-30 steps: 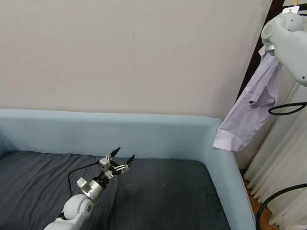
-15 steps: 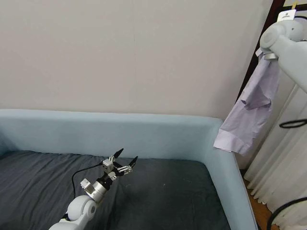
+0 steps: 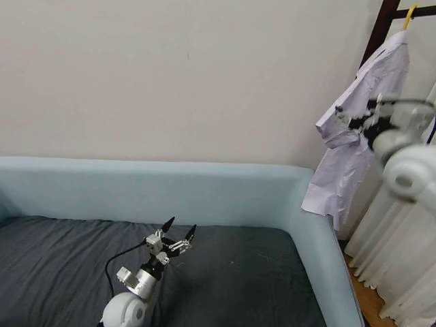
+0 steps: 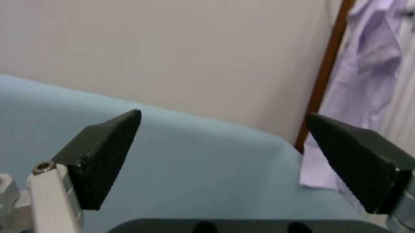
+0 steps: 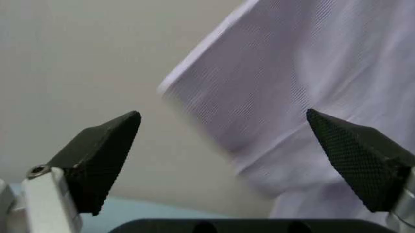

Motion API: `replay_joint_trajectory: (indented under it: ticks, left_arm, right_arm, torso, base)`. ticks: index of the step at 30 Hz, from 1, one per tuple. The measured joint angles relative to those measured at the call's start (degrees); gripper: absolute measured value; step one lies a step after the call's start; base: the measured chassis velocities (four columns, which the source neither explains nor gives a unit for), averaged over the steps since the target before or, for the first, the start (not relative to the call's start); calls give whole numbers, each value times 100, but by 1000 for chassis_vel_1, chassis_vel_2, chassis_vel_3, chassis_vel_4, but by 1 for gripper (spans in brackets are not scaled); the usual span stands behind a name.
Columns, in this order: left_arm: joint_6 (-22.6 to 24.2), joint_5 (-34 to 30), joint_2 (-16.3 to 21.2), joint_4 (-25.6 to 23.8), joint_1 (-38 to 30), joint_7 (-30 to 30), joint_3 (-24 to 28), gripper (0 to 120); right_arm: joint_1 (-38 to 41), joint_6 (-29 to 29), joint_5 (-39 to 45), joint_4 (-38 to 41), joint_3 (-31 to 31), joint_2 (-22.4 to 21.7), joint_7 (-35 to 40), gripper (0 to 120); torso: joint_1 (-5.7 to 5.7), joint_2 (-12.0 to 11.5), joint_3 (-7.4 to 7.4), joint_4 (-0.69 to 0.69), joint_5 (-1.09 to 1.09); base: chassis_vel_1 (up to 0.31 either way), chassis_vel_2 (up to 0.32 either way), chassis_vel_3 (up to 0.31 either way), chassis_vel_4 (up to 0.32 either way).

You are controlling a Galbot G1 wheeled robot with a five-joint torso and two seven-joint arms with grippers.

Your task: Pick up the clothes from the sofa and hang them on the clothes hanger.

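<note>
Beside the pale blue sofa [image 3: 204,191] the purple shirt [image 3: 381,75] hangs on a yellow hanger [image 3: 407,13]. Right claw [image 3: 351,119], spread wide, is near it; left claw [image 3: 181,226], spread too, hovers over the seat. Hanging looks done; next, back away gently

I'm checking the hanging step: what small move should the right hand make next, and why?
Probably ease the right hand back from the lilac shirt. The shirt hangs from the yellow hanger hook on the dark wooden rack, and the hand is open, gripping nothing. The left hand hovers above the grey sofa cushion.

Pale blue sofa [image 3: 204,192], dark seat [image 3: 235,286]
</note>
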Motion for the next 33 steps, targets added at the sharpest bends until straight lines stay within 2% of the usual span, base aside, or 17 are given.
replay_joint_trajectory:
  ticks: [1, 4, 5, 7, 10, 11, 12, 14, 15, 17, 20, 21, 23, 26, 29, 33]
  left_arm:
    - [0, 0, 0, 0, 0, 0, 0, 100]
    - [-59, 286, -308, -594, 429, -215, -303, 100]
    - [-59, 286, -308, -594, 429, -215, -303, 100]
    - [-84, 626, -491, -1022, 690, -707, -356, 100]
    - [-184, 1526, -633, -1378, 1091, -1608, -333, 100]
    - [-184, 1526, -633, -1378, 1091, -1608, -333, 100]
    - [-346, 1850, -681, -1428, 1224, -1910, -319, 100]
    - [-596, 2236, -781, -1466, 1491, -2266, -299, 100]
    - [-596, 2236, -781, -1466, 1491, -2266, -299, 100]
    - [-644, 2302, -831, -1485, 1649, -2321, -294, 100]
    - [-616, 2321, -966, -1547, 1961, -2473, -147, 100]
    - [-616, 2321, -966, -1547, 1961, -2473, -147, 100]
    - [-515, 2393, -1061, -1608, 2105, -2573, -44, 100]
    - [-430, 2539, -1138, -1694, 2280, -2621, 65, 100]
    - [-394, 2582, -1171, -1741, 2353, -2611, 79, 100]
    - [-389, 2583, -1171, -1740, 2349, -2598, 79, 100]
  right_arm:
    - [0, 0, 0, 0, 0, 0, 0, 99]
    - [-1155, 658, -604, -188, 587, 541, -668, 100]
    - [-1155, 658, -604, -188, 587, 541, -668, 100]
    - [-2121, 1024, -1042, -229, 1145, 905, -1112, 100]
    - [-3335, 1180, -1701, -97, 1840, 1378, -1425, 100]
    - [-3335, 1180, -1701, -97, 1840, 1378, -1425, 100]
    - [-3675, 1137, -2022, 7, 2084, 1549, -1393, 100]
    - [-4578, 1123, -2813, 256, 2790, 2131, -1445, 100]
    - [-4578, 1123, -2813, 256, 2790, 2131, -1445, 100]
    - [-5055, 1127, -3119, 413, 3168, 2476, -1577, 100]
    - [-5984, 1294, -3910, 731, 3847, 3352, -2031, 100]
    - [-5984, 1294, -3910, 731, 3847, 3352, -2031, 100]
    - [-6318, 1427, -4347, 895, 4035, 3810, -2083, 100]
    - [-6604, 1425, -4574, 1122, 4085, 4322, -1982, 100]
    - [-6672, 1449, -4700, 1096, 4037, 4561, -1901, 100]
    - [-6652, 1449, -4699, 1081, 4015, 4557, -1887, 100]
  torso:
    - [0, 0, 0, 0, 0]
    - [1, -1, 2, 5, 4]
    - [1, -1, 2, 5, 4]
    - [0, 0, 0, -8, 0]
    - [0, -1, 0, -10, 3]
    - [0, -1, 0, -10, 3]
    - [0, 0, 0, -8, 1]
    - [0, 0, 0, -3, -1]
    - [0, 0, 0, -3, -1]
    - [0, 0, 0, -7, 0]
    - [0, 0, -1, -10, 0]
    - [0, 0, -1, -10, 0]
    - [0, 0, -1, -6, 0]
    - [0, 0, 0, -5, -1]
    - [1, -1, 0, -5, 0]
    - [1, -1, 1, -5, 0]
  base:
    - [0, 0, 0, 0]
    - [0, 0, 0, 0]
    - [0, 0, 0, 0]
    - [0, 0, 0, 0]
    - [0, 0, 0, 0]
    - [0, 0, 0, 0]
    - [0, 0, 0, 0]
    - [0, 0, 0, 0]
    - [0, 0, 0, 0]
    - [0, 0, 0, 0]
    - [0, 0, 0, 0]
    - [0, 0, 0, 0]
    - [0, 0, 0, 0]
    - [0, 0, 0, 0]
    - [0, 0, 0, 0]
    - [0, 0, 0, 0]
